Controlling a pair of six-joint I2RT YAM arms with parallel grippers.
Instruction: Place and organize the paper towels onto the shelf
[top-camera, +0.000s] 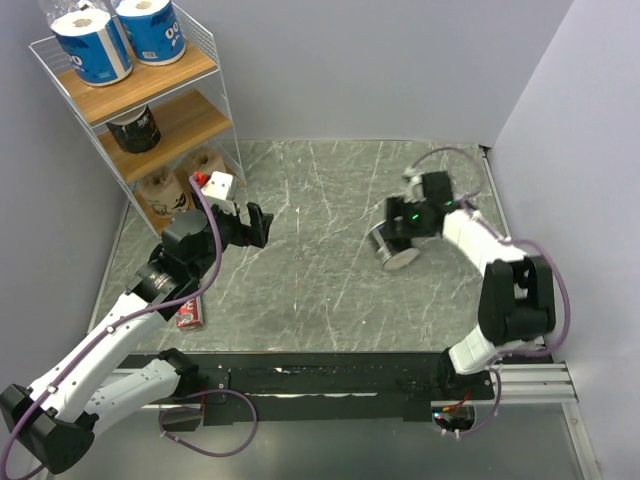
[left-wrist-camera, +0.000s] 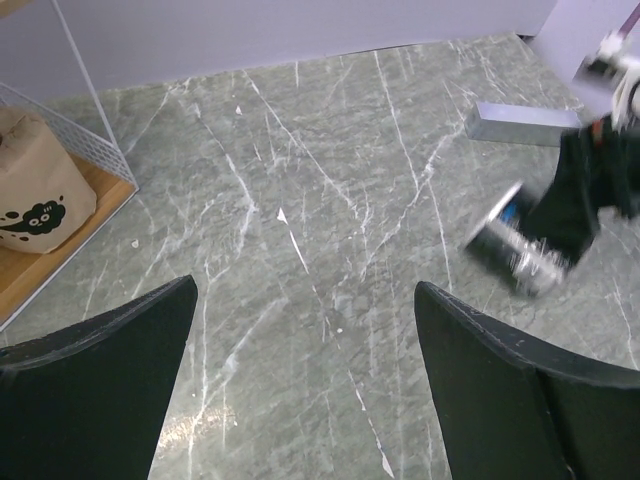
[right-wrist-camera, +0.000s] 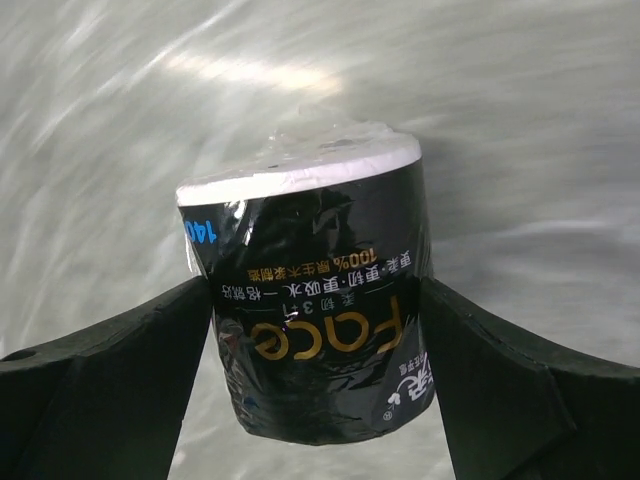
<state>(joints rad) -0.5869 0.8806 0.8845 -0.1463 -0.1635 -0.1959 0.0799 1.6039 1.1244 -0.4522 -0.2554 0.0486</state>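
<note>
Right pincer (right-wrist-camera: 315, 290) clamps a black-wrapped paper-towel roll (right-wrist-camera: 312, 240) at three o'clock, likely bound for the ten-o'clock white wire shelf (top-camera: 190, 118).

black-wrapped roll (right-wrist-camera: 315, 320), gold "Face" upside down, "100%" above it

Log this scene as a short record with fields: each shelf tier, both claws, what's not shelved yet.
shelf: tall white wire rack with three wooden boards, far left corner
top tier: two white paper-towel rolls in blue wrappers
middle tier: one black-wrapped roll
bottom tier: two tan-brown rolls
left claw: open, empty, near the shelf's base
right claw: shut on the second black-wrapped roll, far right of the shelf
not shelved yet: that one roll
</note>
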